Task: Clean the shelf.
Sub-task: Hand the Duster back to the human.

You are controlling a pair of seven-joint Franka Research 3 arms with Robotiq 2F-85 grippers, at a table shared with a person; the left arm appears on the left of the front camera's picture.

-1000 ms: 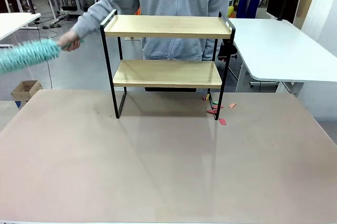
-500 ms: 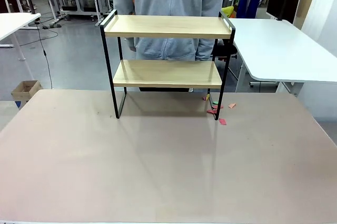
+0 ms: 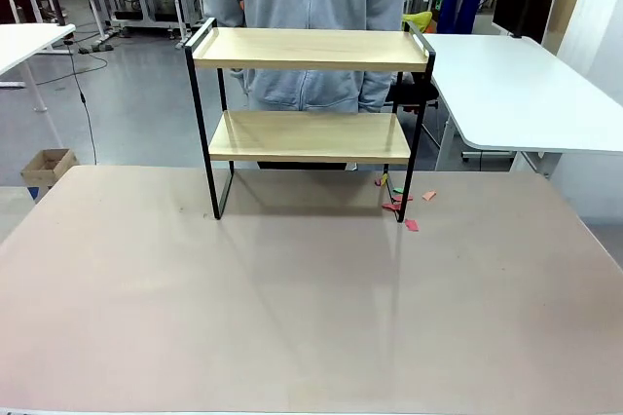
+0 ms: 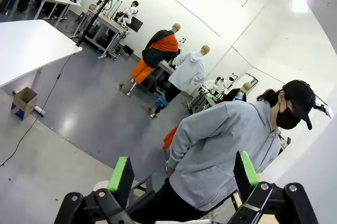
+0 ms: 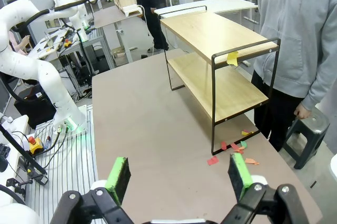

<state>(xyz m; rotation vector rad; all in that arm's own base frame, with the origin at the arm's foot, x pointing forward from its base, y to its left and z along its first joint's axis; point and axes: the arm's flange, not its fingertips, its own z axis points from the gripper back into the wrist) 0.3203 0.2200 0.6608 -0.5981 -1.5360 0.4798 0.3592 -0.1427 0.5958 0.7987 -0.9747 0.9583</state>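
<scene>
Change: teal duster and outstretched hand, seen a second ago at the far left, now gone; person [image 3: 310,25] back upright behind the shelf, arms down at the sides. Shelf, scraps and desk unchanged.
Shelf [image 3: 310,121]: stands upright at the far middle of the desk [image 3: 292,308], its black legs on the brown top, both wooden boards bare. In the right wrist view [image 5: 216,66], seen from one end, with a small yellow tag on the top end rail.
Scraps [image 3: 404,203]: small red, pink and green paper bits on the desk just beside the shelf's right front leg, one red bit slightly nearer the camera; also by the foot of the frame in the right wrist view [image 5: 234,150].
Person's pose: directly behind the shelf, close to it, grey hooded top; in the left wrist view [image 4: 226,150] leaning slightly forward, arms hanging. One hand low beside the hip, in the right wrist view [image 5: 302,111].
Left pincer [image 4: 183,174]: jaws wide apart, nothing between the green pads, raised and aimed across the room toward the person.
Right pincer [image 5: 180,176]: jaws wide apart, empty, held above the desk, looking down along it at the shelf's end and the scraps, well apart from both.
</scene>
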